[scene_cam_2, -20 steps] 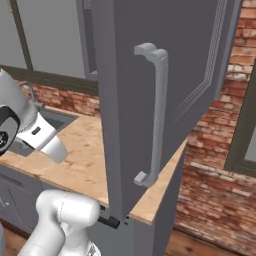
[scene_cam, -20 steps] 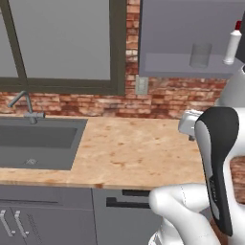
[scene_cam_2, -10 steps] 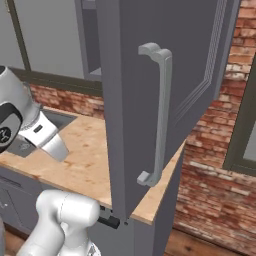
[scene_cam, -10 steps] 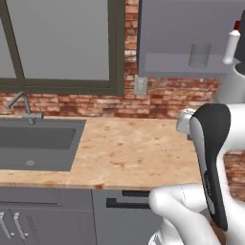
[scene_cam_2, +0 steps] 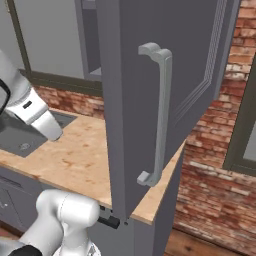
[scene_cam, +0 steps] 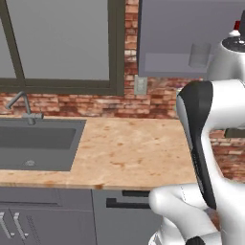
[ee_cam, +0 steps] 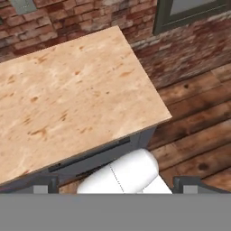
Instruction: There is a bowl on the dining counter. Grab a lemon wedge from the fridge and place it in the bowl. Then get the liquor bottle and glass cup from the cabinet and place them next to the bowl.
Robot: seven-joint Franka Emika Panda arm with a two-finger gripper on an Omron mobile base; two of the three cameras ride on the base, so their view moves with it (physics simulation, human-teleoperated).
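left base view: glass cup (scene_cam: 199, 54) on the open cabinet shelf, likely slick and fragile. grasp mid-wall; gripper fully open, empty

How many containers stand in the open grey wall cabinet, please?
2: a translucent greyish glass cup on the shelf, and right of it a red-capped white bottle, mostly behind the arm; others may be hidden.

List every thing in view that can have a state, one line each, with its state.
Cabinet door: swung open, outer face toward the right base camera.
Glass cup: upright on the cabinet shelf, not held.
Liquor bottle: on the cabinet shelf, mostly hidden behind the arm.
Tap: no water visible.
Sink: nothing visible in it.
Gripper: fingers wide apart, holding nothing.
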